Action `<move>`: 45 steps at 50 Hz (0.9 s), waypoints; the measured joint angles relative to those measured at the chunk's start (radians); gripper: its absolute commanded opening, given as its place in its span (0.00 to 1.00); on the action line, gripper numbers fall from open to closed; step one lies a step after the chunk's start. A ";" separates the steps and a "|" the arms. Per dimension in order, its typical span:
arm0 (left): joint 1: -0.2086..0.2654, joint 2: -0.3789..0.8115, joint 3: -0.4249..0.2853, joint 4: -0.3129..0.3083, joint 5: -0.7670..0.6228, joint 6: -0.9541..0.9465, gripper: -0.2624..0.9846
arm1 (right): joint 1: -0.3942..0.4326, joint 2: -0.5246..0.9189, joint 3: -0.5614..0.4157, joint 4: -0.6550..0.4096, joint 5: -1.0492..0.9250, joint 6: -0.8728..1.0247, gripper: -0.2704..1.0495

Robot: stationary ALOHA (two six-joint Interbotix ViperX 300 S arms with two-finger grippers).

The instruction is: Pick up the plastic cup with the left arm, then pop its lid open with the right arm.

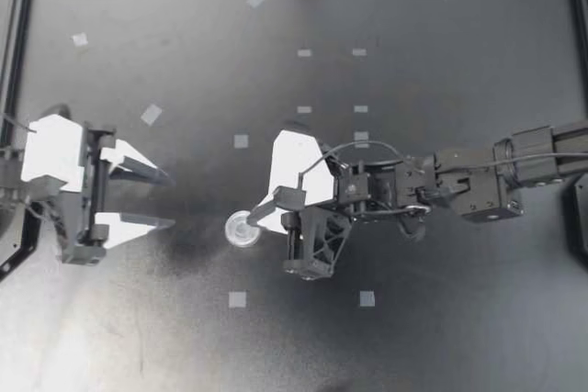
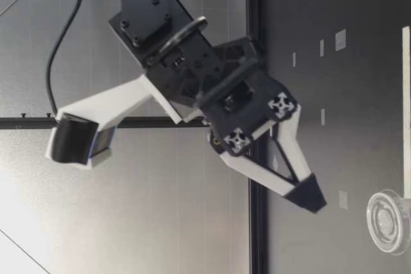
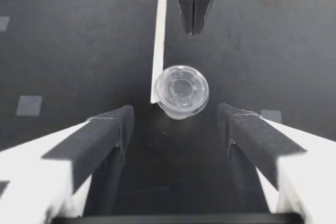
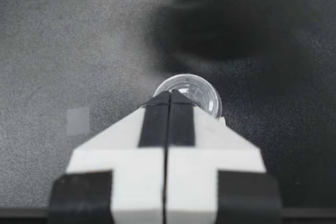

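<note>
A small clear round cup point(image 1: 243, 228) sits on the dark table point(image 1: 441, 319) near the middle. My left gripper point(image 1: 171, 198) hangs to its left, open, with nothing between its fingers. In the left wrist view the cup point(image 3: 181, 91) lies just ahead of the open fingertips point(image 3: 118, 121). My right gripper point(image 1: 254, 218) reaches in from the right, shut, its tip right at the cup. In the right wrist view the cup point(image 4: 195, 89) peeks out past the shut tip point(image 4: 169, 97). The low view shows my right gripper point(image 2: 309, 198) tilted down, a little above the cup point(image 2: 388, 221).
A thin white strip point(image 3: 158, 45) lies on the table, running from the cup toward my right gripper point(image 3: 194, 24). Small pale tape squares point(image 1: 237, 299) dot the surface. A black frame rail point(image 1: 18, 43) borders the table's left and far edges.
</note>
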State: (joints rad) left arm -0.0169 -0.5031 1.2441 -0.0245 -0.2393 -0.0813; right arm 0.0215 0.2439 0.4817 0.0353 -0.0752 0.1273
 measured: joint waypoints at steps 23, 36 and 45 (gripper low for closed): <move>-0.021 0.201 -0.046 0.000 -0.078 -0.009 0.76 | 0.000 0.031 0.000 0.000 -0.002 0.000 0.18; -0.035 0.347 -0.103 0.000 -0.098 -0.011 0.78 | 0.000 0.046 0.000 0.000 -0.002 0.014 0.18; -0.037 0.420 -0.135 -0.002 -0.100 -0.012 0.82 | 0.002 0.054 0.000 0.000 -0.002 0.014 0.18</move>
State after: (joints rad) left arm -0.0537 -0.0828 1.1091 -0.0261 -0.3390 -0.0936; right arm 0.0230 0.2976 0.4817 0.0353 -0.0767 0.1411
